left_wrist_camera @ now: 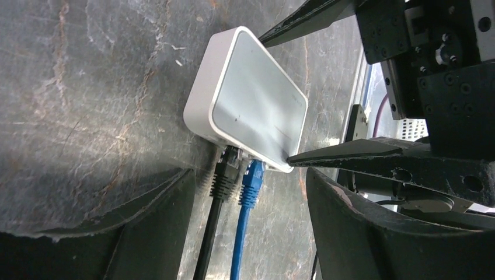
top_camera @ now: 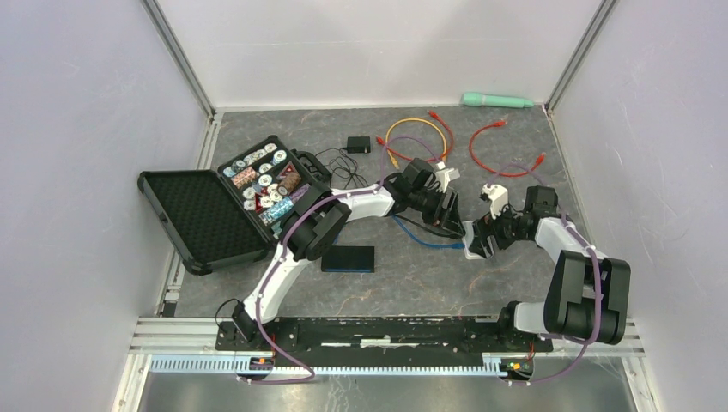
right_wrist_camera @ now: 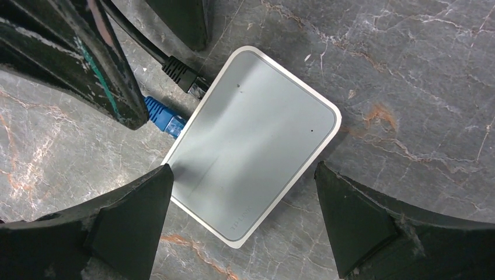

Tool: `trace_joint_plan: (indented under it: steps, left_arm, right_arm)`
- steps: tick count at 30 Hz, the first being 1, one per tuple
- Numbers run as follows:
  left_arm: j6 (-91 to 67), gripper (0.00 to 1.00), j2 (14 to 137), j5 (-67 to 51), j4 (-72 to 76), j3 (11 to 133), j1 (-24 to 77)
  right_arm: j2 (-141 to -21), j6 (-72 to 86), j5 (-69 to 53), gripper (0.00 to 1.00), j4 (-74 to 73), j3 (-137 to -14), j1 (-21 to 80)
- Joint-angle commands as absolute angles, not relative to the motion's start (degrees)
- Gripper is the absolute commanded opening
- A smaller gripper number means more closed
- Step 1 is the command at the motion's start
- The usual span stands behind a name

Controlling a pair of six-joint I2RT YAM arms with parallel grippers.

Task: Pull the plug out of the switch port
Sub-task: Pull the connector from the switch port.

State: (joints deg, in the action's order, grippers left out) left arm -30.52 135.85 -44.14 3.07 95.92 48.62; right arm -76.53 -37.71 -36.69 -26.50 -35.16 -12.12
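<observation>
The white switch (right_wrist_camera: 251, 157) lies flat on the grey stone table, also in the left wrist view (left_wrist_camera: 251, 105) and the top view (top_camera: 475, 243). A black plug (left_wrist_camera: 225, 175) and a blue plug (left_wrist_camera: 252, 184) sit side by side in its ports; both also show in the right wrist view, black (right_wrist_camera: 184, 74) and blue (right_wrist_camera: 163, 116). My left gripper (left_wrist_camera: 250, 181) is open, with its fingers on either side of both plugs and touching neither. My right gripper (right_wrist_camera: 244, 169) is open and straddles the switch, one fingertip (right_wrist_camera: 157, 186) at its edge.
An open black case (top_camera: 202, 219) with poker chips sits at the left. A black flat device (top_camera: 348, 258) lies near the left arm. Red cables (top_camera: 498, 150), a yellow cable (top_camera: 416, 129), a black adapter (top_camera: 358, 144) and a teal tube (top_camera: 498, 100) lie at the back.
</observation>
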Motion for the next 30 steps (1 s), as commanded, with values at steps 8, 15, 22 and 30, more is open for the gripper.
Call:
trace_joint_plan:
  steps: [8,15,22,30]
  left_arm:
    - [-36.3,0.64,141.1,-46.7,5.6,97.5,49.8]
    - [-38.5,0.56,142.7,-47.8,7.6,97.4,49.7]
    - [-38.9,0.50,143.5,-48.1,8.1,97.6,49.8]
    - [-39.8,0.50,143.9,-45.8,6.3,97.3,49.7]
  right_arm:
    - [-82.5,-42.2,-41.0,0.97,-26.8,-36.1,-15.0]
    - [-85.0,-43.0,-41.8,0.93,-27.1,-36.3,-16.4]
    - [-86.7,-43.3,-41.7,0.90,-27.2,-36.6,-16.7]
    - [-87.1,-43.7,-41.3,0.88,-27.1,-36.3,-16.7]
